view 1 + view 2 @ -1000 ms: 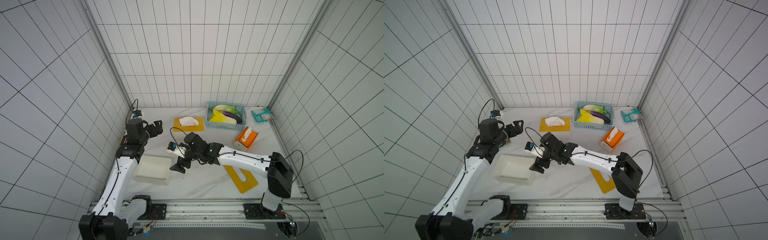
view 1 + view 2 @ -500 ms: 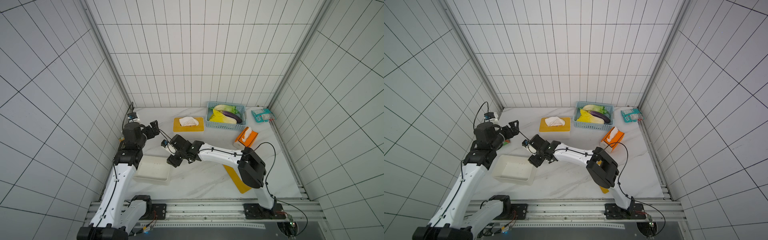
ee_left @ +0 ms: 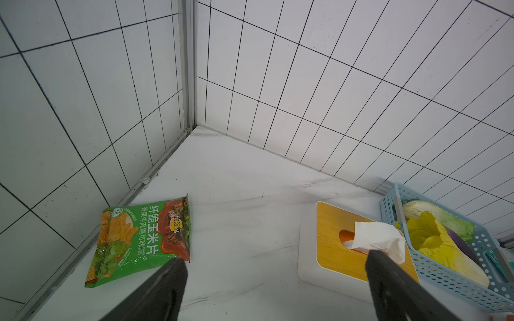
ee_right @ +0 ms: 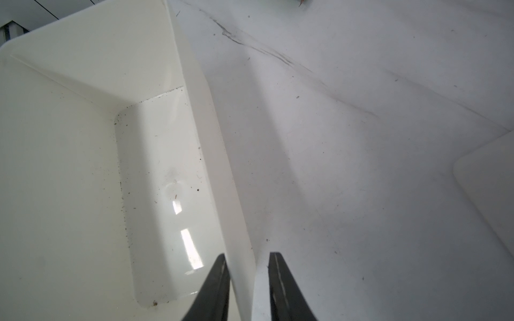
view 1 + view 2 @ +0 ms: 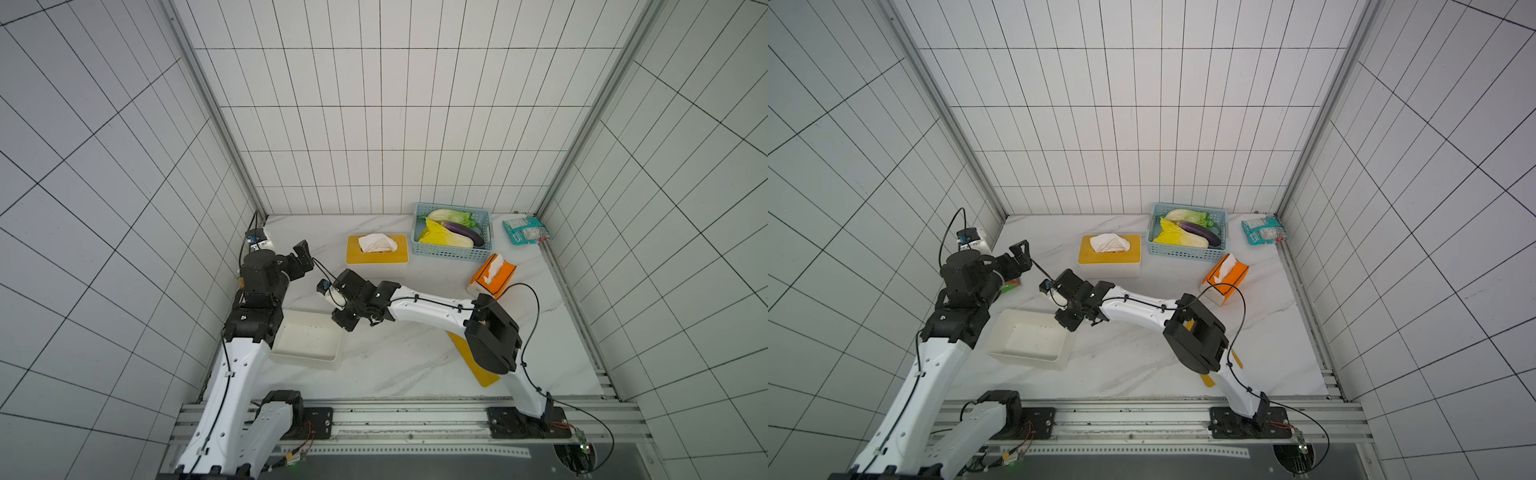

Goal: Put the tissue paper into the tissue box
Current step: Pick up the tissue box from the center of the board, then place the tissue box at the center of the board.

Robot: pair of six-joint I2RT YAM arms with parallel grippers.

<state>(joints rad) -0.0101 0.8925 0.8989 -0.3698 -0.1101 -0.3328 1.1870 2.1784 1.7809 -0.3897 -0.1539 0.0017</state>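
Tissue [image 5: 376, 242] in yellow-lidded box [image 5: 355, 256], vegetables [image 5: 441, 237] in basket [image 5: 444, 252]

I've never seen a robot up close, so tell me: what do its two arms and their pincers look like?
Both the left arm and the right arm have smooth white shells with chunky black joints. Thin black cables run along them. The left gripper and the right gripper each end in two flat, tapering black fingers.
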